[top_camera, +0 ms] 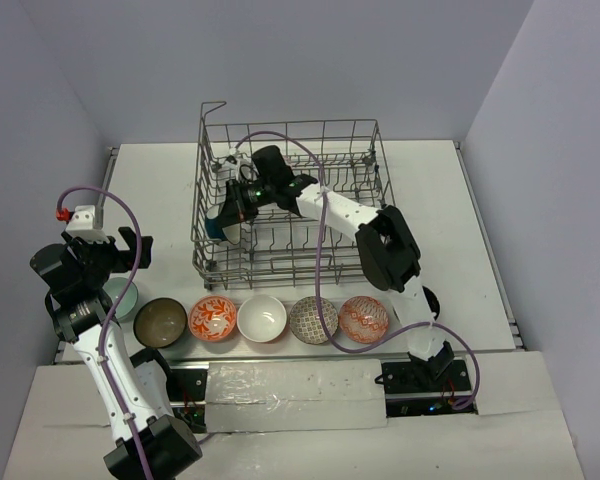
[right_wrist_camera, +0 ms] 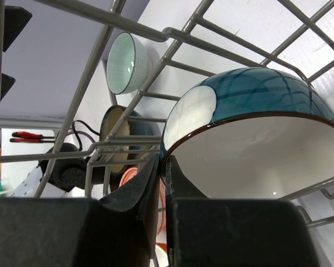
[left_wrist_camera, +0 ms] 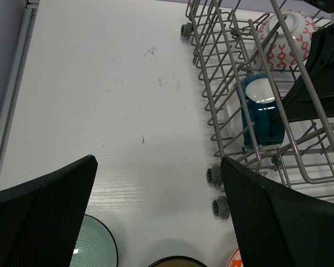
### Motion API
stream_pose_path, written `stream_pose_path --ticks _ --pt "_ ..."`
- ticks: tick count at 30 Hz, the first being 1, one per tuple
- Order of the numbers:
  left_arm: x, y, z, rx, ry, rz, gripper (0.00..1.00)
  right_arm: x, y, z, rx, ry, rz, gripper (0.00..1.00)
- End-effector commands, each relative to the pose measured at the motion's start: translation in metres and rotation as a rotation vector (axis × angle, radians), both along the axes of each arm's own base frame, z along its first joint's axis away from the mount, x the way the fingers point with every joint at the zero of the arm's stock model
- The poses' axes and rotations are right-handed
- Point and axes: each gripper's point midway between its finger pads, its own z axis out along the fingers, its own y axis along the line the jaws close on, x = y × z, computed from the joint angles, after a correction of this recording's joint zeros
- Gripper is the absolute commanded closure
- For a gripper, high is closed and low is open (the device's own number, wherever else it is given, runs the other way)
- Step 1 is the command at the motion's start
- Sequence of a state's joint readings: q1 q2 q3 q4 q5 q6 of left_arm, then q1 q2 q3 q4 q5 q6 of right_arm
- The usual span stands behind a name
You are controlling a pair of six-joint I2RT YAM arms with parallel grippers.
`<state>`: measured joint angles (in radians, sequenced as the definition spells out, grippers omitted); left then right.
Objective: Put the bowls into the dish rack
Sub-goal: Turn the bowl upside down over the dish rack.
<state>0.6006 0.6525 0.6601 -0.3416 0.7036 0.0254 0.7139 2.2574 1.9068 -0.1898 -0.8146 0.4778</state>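
The dish rack (top_camera: 377,129) stands at the table's back centre. Inside its left end a teal bowl (top_camera: 216,229) (left_wrist_camera: 263,117) (right_wrist_camera: 256,94) stands on edge, and my right gripper (top_camera: 232,214) (right_wrist_camera: 165,162) is shut on its rim. A white bowl with an orange-red pattern (left_wrist_camera: 285,34) also sits in the rack, further back. Six bowls line the front: pale green (top_camera: 124,299), brown (top_camera: 160,321), orange-patterned (top_camera: 213,317), white (top_camera: 262,318), grey-patterned (top_camera: 313,319), red-patterned (top_camera: 364,318). My left gripper (top_camera: 106,248) (left_wrist_camera: 158,214) hangs wide open above the pale green bowl (left_wrist_camera: 92,248), holding nothing.
The rack's small grey wheels (left_wrist_camera: 216,177) rest on the white table (top_camera: 160,200) near my left gripper. A raised wire loop (top_camera: 213,106) stands at the rack's back left corner. Walls close in the table on three sides.
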Motion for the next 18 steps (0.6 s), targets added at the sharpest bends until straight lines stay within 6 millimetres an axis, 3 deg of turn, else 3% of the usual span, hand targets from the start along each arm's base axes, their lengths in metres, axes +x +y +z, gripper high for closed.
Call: stream_pose_path --ticks 1,4,10,11,18 --pt "0.001 -0.003 0.003 0.015 -0.019 -0.030 0.01 0.001 -0.010 0.034 0.049 -0.043 -0.005 0.95" --pt "0.001 -0.003 0.003 0.015 -0.019 -0.030 0.01 0.002 -0.018 0.031 0.059 -0.009 -0.013 1.00" --pt "0.001 -0.003 0.002 0.014 -0.017 -0.031 0.01 0.006 -0.030 0.036 0.148 0.086 -0.037 1.00" --pt "0.001 -0.002 0.002 0.013 -0.017 -0.030 0.01 0.006 -0.034 0.028 0.142 0.111 -0.047 1.00" --pt "0.002 -0.003 0.000 0.009 -0.012 -0.033 0.01 0.013 -0.051 0.028 0.228 0.188 -0.085 1.00"
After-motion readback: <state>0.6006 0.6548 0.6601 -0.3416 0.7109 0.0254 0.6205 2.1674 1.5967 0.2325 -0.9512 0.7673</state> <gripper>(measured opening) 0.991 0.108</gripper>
